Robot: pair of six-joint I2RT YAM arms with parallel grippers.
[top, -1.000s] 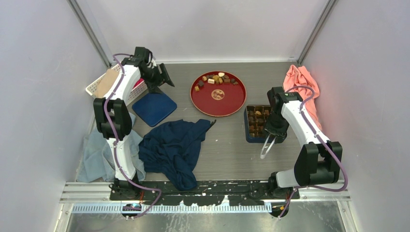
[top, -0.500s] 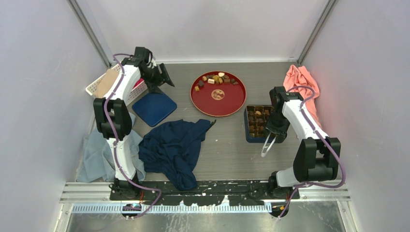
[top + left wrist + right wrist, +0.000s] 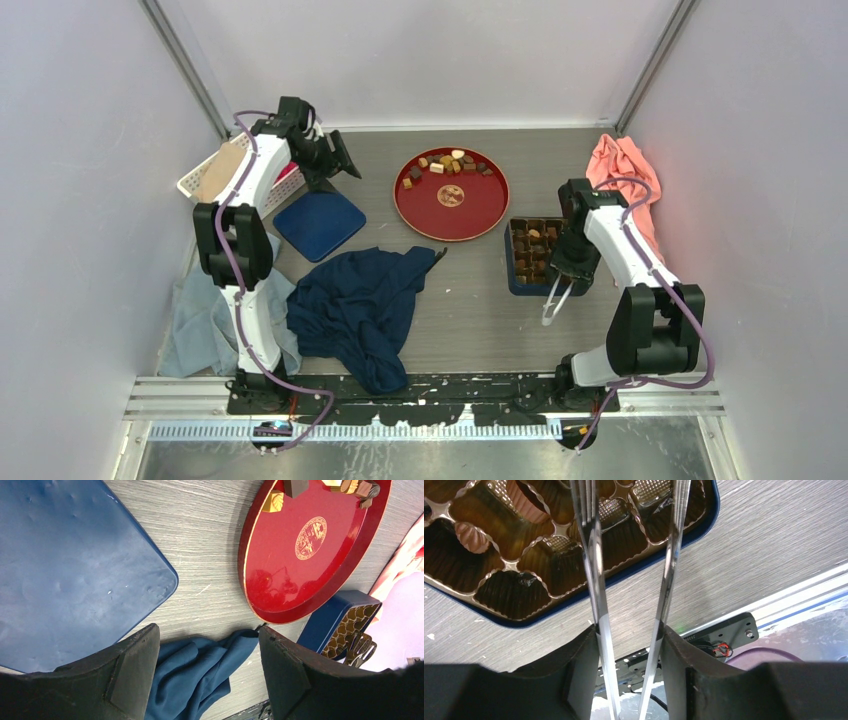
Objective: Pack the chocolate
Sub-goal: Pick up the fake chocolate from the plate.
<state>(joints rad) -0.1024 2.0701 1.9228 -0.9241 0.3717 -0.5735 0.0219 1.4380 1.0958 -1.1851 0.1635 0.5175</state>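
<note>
Most of the chocolate point(image 3: 446, 163) is sitting in a loose cluster on the far part of the red tray point(image 3: 450, 228), mid-table; more pieces are lying in the gridded compartments of the navy box point(image 3: 511, 262), just right of the tray. The right gripper point(image 3: 571, 270) is hanging over the near right edge of that box, its fingers point(image 3: 581, 665) clamping a pair of metal tongs point(image 3: 552, 302). In the right wrist view both tong arms are running up from between the pads, and their tips are hovering over the gold-lined cups at the box's near edge. The tong arms are standing apart with nothing between them. Whether the tips are touching the liner, I cannot tell. The left gripper point(image 3: 338, 160) is hovering far left, near the white basket point(image 3: 197, 186) and above the far edge of the blue square point(image 3: 320, 225). Its jaws are spread wide and holding nothing. The left wrist view is looking down past the fingers point(image 3: 132, 672) at the blue square, the tray and a corner of the dark blue cloth point(image 3: 200, 665). That cloth is lying crumpled near centre, just beside the blue square. A light blue cloth point(image 3: 200, 320) is bunching beside the left arm's base, and a pink cloth point(image 3: 625, 170) is lying at the far right.
</note>
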